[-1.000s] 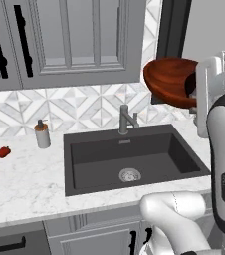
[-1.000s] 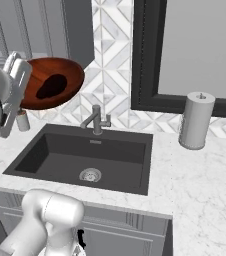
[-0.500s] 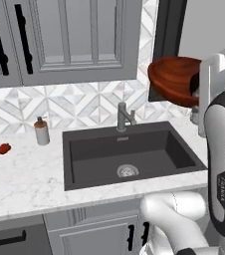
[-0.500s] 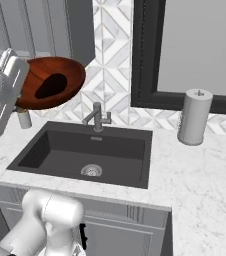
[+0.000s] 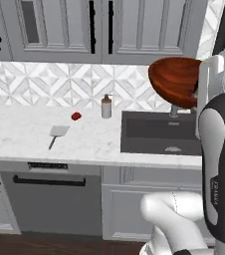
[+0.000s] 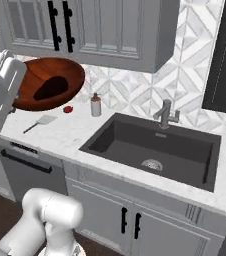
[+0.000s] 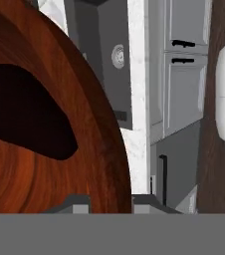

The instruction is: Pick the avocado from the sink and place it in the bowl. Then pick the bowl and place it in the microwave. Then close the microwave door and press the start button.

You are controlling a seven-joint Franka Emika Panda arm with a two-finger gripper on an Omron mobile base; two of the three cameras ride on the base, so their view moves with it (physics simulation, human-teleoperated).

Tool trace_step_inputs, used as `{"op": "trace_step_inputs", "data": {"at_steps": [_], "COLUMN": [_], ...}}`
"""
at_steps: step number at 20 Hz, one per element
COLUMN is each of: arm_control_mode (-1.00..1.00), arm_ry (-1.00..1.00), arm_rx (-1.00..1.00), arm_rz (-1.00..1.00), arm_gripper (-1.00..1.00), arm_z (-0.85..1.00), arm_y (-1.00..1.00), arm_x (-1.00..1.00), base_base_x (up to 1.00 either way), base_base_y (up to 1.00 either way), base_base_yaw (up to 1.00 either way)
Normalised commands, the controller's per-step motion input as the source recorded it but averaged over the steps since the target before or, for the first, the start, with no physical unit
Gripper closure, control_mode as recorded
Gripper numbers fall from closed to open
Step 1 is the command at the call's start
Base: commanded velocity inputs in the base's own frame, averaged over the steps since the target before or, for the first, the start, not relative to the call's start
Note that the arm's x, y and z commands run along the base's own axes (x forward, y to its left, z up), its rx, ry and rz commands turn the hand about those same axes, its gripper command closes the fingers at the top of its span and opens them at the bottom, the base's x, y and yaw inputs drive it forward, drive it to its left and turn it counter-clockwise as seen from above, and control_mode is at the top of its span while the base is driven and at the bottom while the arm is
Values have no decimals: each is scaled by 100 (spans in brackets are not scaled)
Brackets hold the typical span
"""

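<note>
Hand view looks along the tool (image 7: 104,199), whose two dark tips sit on either side of the rim of the bowl (image 7: 45,124), pinching that rim between them. The avocado (image 7: 25,114) lies as a near-black oval inside the bowl, just past the tips.

From the right base view, the bowl (image 6: 47,85) hangs in the air, roughly level so its hollow faces up, with the avocado (image 6: 50,87) resting against its inner wall. The tool grips it at the left edge, next to the white arm. Below the bowl lies the marble desk (image 6: 70,135), with a small spatula (image 6: 40,121) underneath, a small red item (image 6: 68,109) just beyond the bowl's lower edge, and a soap bottle (image 6: 95,105) a little further along. None of these touches the bowl; open air lies between its underside and the desk.

Away from the tool, to the far side of the soap bottle, the sink (image 6: 155,150) sits sunk in the desk with its faucet (image 6: 166,114) at the back edge. Cabinet doors (image 6: 85,25) hang above the bowl, close over its top rim.

In the left base view the bowl (image 5: 176,79) shows its rounded underside above the sink's back right part.
</note>
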Motion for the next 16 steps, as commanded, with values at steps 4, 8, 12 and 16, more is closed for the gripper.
{"op": "trace_step_inputs", "data": {"at_steps": [4, 8, 12, 16], "arm_control_mode": [100, 100, 100, 100], "arm_ry": [0, 0, 0, 0], "arm_rx": [0, 0, 0, 0], "arm_rz": [0, 0, 0, 0], "arm_gripper": [100, 100, 100, 100], "arm_z": [0, 0, 0, 0], "arm_y": [0, 0, 0, 0], "arm_x": [0, 0, 0, 0], "base_base_x": [3, 1, 0, 0], "base_base_y": [10, 20, 26, 22], "base_base_yaw": [95, 94, 94, 89]}}
